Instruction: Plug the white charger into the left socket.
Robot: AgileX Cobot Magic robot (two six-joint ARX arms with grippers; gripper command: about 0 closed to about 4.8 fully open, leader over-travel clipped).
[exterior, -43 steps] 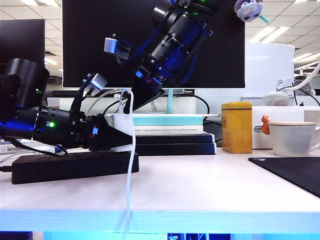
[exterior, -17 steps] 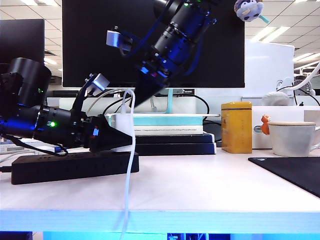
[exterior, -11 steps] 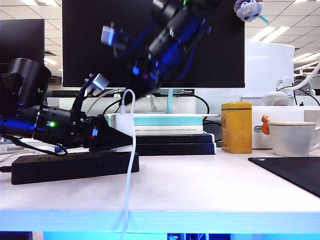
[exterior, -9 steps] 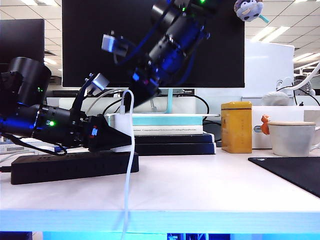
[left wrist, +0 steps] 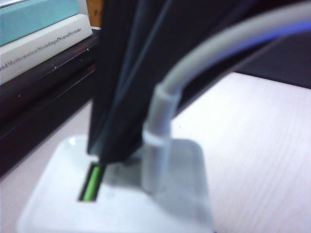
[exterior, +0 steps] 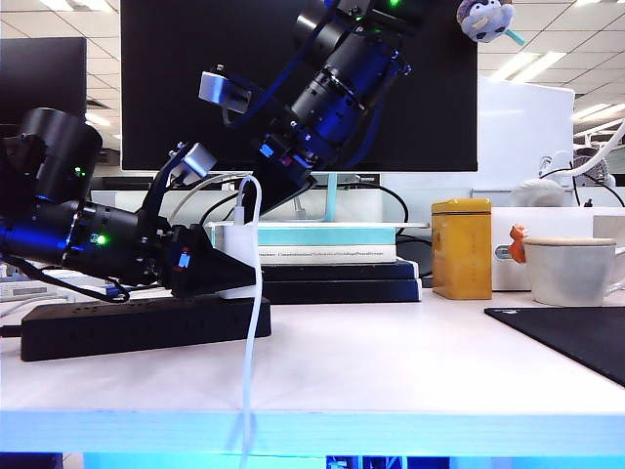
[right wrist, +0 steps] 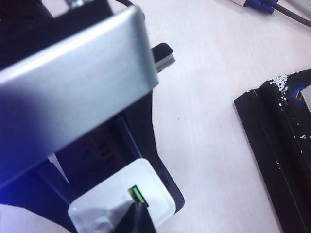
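1. The left gripper [exterior: 229,274] sits low at the right end of the power strip [exterior: 98,330], its fingers half spread and closed on the charger [exterior: 237,239], as far as I can judge from across the table.
2. In the left wrist view the charger [left wrist: 121,194] sits low in the frame, a dark finger pressed against its top face beside a green-lit port, with the cable [left wrist: 204,68] rising out of it.
3. The right gripper [exterior: 264,203] hangs above and behind the left one, pointing down toward the charger. Its jaws are fully closed and I see nothing between them.
4. The right wrist view looks down on the charger [right wrist: 124,204] sitting over the end of the strip [right wrist: 92,150]; the socket faces beside it look bare.
5. Whether the prongs are already in a socket I cannot tell: the left gripper hides the join between charger and strip in the exterior view, and neither wrist view shows the underside.
6. My judgement is that the charger has been brought to the strip and held upright, which is most of the carrying done.
7. What looks left is seating it fully in the left socket, then letting go. The cable [exterior: 252,322] droops over the table [exterior: 410,371] edge and could tug the charger askew.
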